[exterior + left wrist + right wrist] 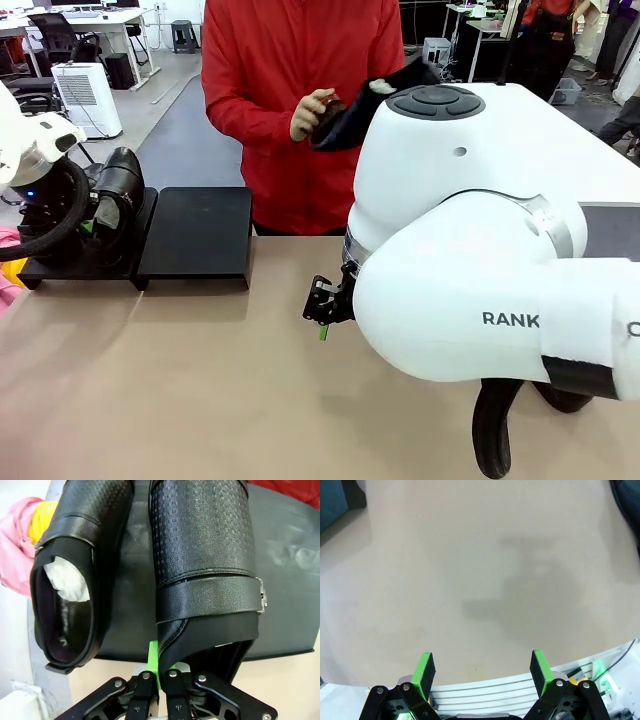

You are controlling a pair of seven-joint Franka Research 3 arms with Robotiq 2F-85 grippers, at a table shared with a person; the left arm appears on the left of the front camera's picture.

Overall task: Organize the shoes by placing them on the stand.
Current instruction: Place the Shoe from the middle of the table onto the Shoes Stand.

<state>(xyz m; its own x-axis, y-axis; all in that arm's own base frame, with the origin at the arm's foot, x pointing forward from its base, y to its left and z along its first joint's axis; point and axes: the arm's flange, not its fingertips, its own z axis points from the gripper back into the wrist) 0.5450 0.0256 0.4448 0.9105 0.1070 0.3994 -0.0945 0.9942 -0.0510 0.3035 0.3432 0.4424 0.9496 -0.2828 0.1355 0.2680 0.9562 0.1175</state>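
The held shoe (pixel 202 555) is being lowered onto the stand (pixel 285 605), the left gripper (pixel 160 677) pinching its heel edge; a second shoe (pixel 75 580) is lying just beside; the person's hand (pixel 312 112) is holding a third shoe (pixel 370 110); the right gripper (pixel 482 667) is hanging open above the table (pixel 480 570)

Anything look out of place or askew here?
Nothing spilled or damaged. The paper-stuffed shoe on the stand seems to sit with its heel over the stand's edge, beside the buckled shoe that the left gripper is shut on. A pink and yellow cloth shows just past the stand.
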